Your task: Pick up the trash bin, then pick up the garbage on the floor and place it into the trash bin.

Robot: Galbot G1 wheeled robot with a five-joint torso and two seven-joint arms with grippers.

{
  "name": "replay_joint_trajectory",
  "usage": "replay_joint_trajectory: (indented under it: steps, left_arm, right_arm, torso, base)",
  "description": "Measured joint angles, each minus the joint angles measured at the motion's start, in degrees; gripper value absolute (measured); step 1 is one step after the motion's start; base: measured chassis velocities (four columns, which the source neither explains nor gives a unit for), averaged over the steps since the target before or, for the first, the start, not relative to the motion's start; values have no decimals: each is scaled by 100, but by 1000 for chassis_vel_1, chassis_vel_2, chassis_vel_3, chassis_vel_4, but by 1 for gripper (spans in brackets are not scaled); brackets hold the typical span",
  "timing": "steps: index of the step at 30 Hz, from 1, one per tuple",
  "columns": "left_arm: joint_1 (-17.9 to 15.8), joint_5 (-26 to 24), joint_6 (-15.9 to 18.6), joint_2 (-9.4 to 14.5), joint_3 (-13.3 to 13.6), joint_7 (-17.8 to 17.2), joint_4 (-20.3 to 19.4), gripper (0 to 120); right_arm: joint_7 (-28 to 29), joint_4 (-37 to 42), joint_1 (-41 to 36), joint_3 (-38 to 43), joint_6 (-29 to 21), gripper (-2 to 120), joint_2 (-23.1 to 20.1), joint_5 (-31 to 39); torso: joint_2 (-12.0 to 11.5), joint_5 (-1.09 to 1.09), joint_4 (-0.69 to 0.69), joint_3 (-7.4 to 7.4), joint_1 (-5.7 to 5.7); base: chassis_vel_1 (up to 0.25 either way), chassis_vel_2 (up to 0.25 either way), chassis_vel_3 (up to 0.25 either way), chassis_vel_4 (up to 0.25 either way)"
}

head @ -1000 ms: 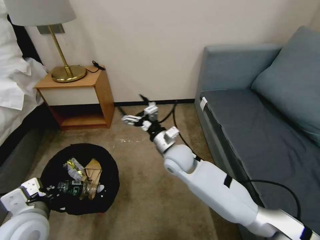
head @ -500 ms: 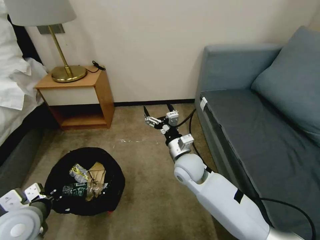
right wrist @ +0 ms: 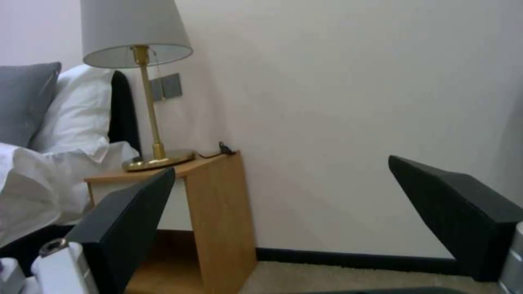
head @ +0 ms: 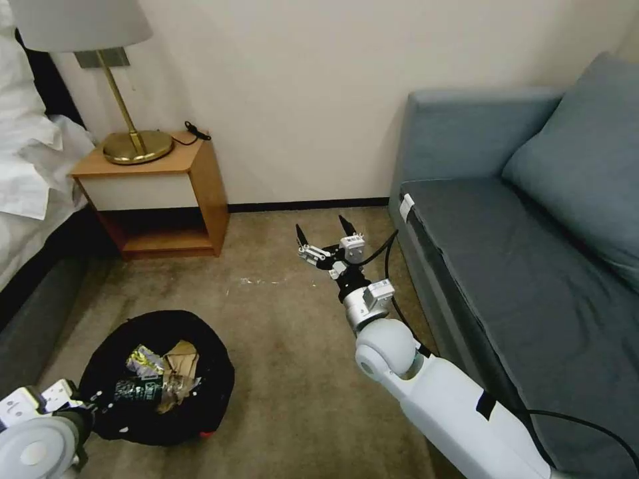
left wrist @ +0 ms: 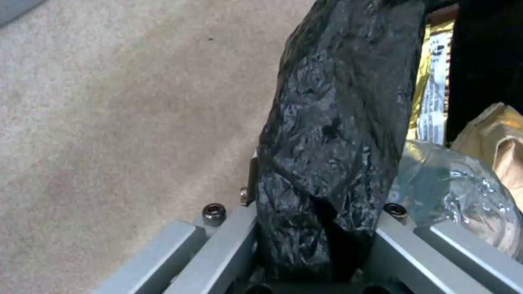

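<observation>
The left gripper [left wrist: 316, 228], at the lower left of the head view, is clamping its jaws on the crinkly black-bagged rim of the trash bin [head: 213, 392], which is sitting low over the beige carpet [head: 293, 386] just in front of the robot. The garbage [head: 160, 379] is lying inside the bin: a yellow-silver wrapper, tan paper and a clear bottle whose green label is showing print too small to read. The right gripper [head: 324, 231] is hanging empty above the carpet between the nightstand [head: 200, 179] and the sofa [head: 506, 266], its two black fingers [right wrist: 457, 208] spreading wide apart.
</observation>
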Motion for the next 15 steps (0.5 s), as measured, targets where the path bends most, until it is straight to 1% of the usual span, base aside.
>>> replay_joint_trajectory:
  steps: [7, 13, 14, 15]
  left_arm:
    - [-79, -37, -2, -1, 97, 5, 161, 1]
    - [-109, -37, -4, -13, 134, 76, 289, 1]
    - [-120, -28, -7, -23, 134, 115, 314, 10]
    - [-129, -19, -8, -35, 134, 146, 325, 14]
  right_arm:
    - [-72, -32, 2, -2, 13, 100, -29, -9]
    - [-152, -66, -10, -4, 54, 100, -71, -27]
    - [-179, -87, -19, -4, 77, 100, -90, -40]
    - [-201, -104, -24, -5, 94, 100, -108, -52]
  torso:
    - [0, 0, 0, 0, 0]
    - [0, 0, 0, 0, 0]
    - [0, 0, 0, 0, 0]
    - [0, 1, 0, 0, 0]
  base:
    - [0, 0, 0, 0]
    - [0, 0, 0, 0]
    - [0, 0, 0, 0]
    - [0, 0, 0, 0]
